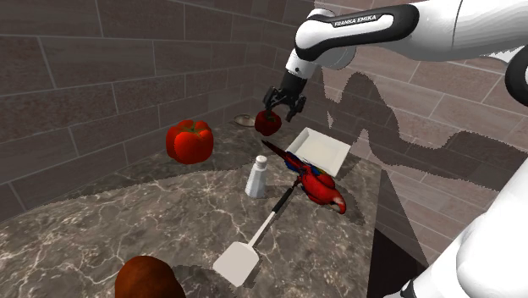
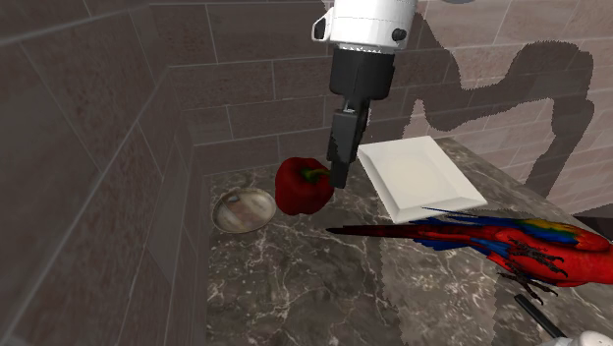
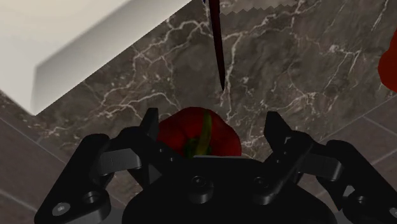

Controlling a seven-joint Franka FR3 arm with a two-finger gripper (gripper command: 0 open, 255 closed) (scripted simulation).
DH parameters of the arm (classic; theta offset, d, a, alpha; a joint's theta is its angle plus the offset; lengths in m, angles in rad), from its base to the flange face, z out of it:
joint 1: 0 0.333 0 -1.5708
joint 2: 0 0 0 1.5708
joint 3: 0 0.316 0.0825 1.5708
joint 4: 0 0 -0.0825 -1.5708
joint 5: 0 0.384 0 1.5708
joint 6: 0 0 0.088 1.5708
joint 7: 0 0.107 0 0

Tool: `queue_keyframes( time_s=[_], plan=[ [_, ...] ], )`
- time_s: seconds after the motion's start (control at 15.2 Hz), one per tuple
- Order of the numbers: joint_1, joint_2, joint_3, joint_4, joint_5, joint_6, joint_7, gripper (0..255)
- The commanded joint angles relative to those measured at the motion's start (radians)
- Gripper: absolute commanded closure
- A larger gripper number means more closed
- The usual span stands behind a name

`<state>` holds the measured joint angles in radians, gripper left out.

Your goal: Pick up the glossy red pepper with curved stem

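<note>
A glossy red pepper (image 1: 267, 124) with a curved green stem sits on the dark marble counter near the back corner. In the second exterior view the pepper (image 2: 301, 187) rests beside a small round dish (image 2: 244, 208). My black gripper (image 1: 283, 110) hangs straight down over it, open. In the wrist view the pepper (image 3: 191, 132) lies between the two fingers of the gripper (image 3: 213, 119), with a gap showing on one side. One finger (image 2: 340, 157) reaches down beside the pepper, on the white tray's side.
A white square tray (image 1: 320, 151) lies just beside the pepper. A red parrot toy (image 1: 317, 182), a white shaker (image 1: 256, 176) and a white spatula (image 1: 245, 254) lie nearer the stand. A bigger red pepper (image 1: 188, 140) stands by the wall; a brown object (image 1: 148, 279) sits at the counter's front.
</note>
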<state>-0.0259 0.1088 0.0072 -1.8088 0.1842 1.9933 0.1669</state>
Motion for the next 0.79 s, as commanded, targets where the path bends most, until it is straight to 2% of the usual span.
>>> queue_keyframes(
  time_s=[0.0, 0.13, 0.2, 0.73],
  plan=[
    [0.0, 0.006, 0.0, -0.019, 0.002, 0.025, -0.005, 0],
    [0.0, 0.007, 0.0, -0.025, 0.003, 0.032, -0.006, 0],
    [0.001, 0.008, 0.001, -0.022, 0.002, 0.03, -0.004, 255],
    [0.001, 0.008, 0.001, -0.022, 0.002, 0.031, -0.004, 255]
  ],
)
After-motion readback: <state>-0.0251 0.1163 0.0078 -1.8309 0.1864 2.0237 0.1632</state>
